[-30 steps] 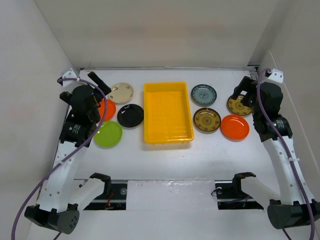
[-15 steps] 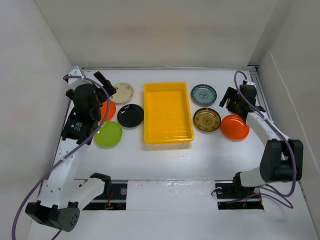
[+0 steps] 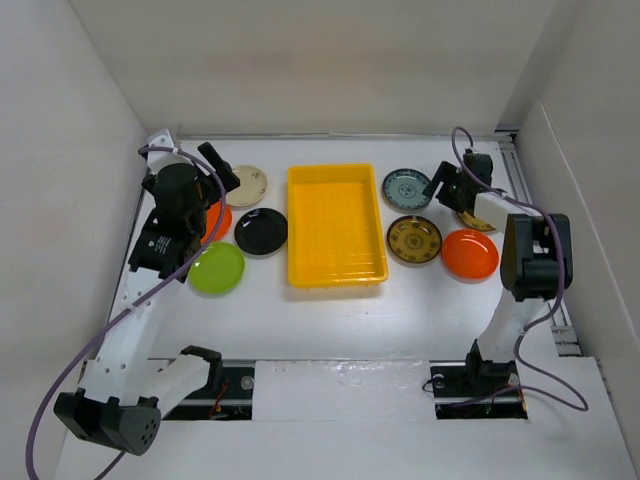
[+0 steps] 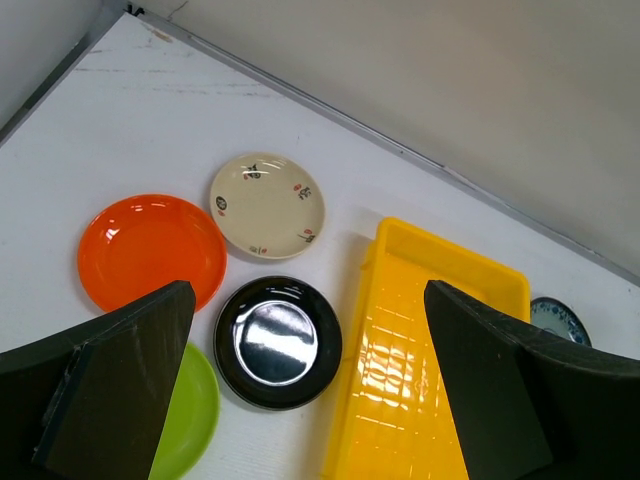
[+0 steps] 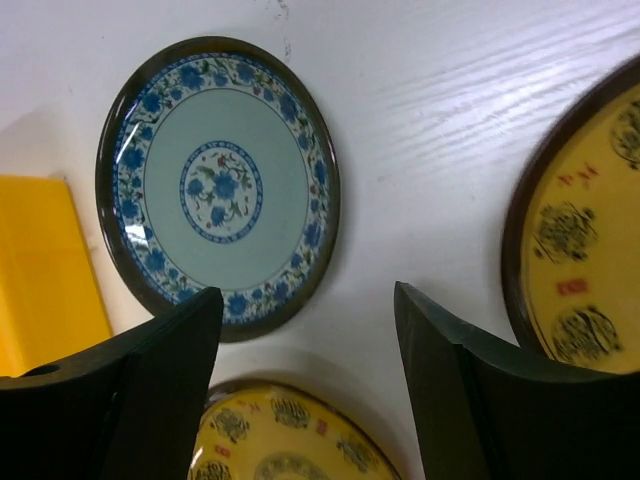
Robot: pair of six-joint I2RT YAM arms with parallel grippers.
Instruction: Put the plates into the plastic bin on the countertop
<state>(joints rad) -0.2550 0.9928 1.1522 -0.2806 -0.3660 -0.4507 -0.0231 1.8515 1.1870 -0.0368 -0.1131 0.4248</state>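
Observation:
The yellow plastic bin [image 3: 336, 225] lies empty mid-countertop, also seen in the left wrist view [image 4: 430, 350]. Left of it lie the beige plate [image 3: 243, 185], an orange plate [image 3: 214, 220], the black plate [image 3: 261, 231] and the lime plate [image 3: 216, 268]. Right of it lie the teal-patterned plate [image 3: 408, 189], a gold-patterned plate [image 3: 414, 239], an orange plate [image 3: 470, 254] and a second gold-patterned plate [image 3: 480, 218], partly under the right arm. My left gripper [image 4: 305, 400] is open and empty high above the countertop by the beige plate. My right gripper [image 5: 310, 390] is open and empty, low between the teal plate [image 5: 220, 185] and both gold plates [image 5: 290, 450].
White walls enclose the countertop [image 3: 330, 310] on the left, back and right. A metal rail [image 3: 330, 378] runs along the back edge by the wall. The right arm's cable [image 3: 470, 140] loops near the back right corner.
My right gripper has swung left from over the far-right gold plate to beside the teal plate, the arm folding back. My left gripper has shifted slightly to the right and back.

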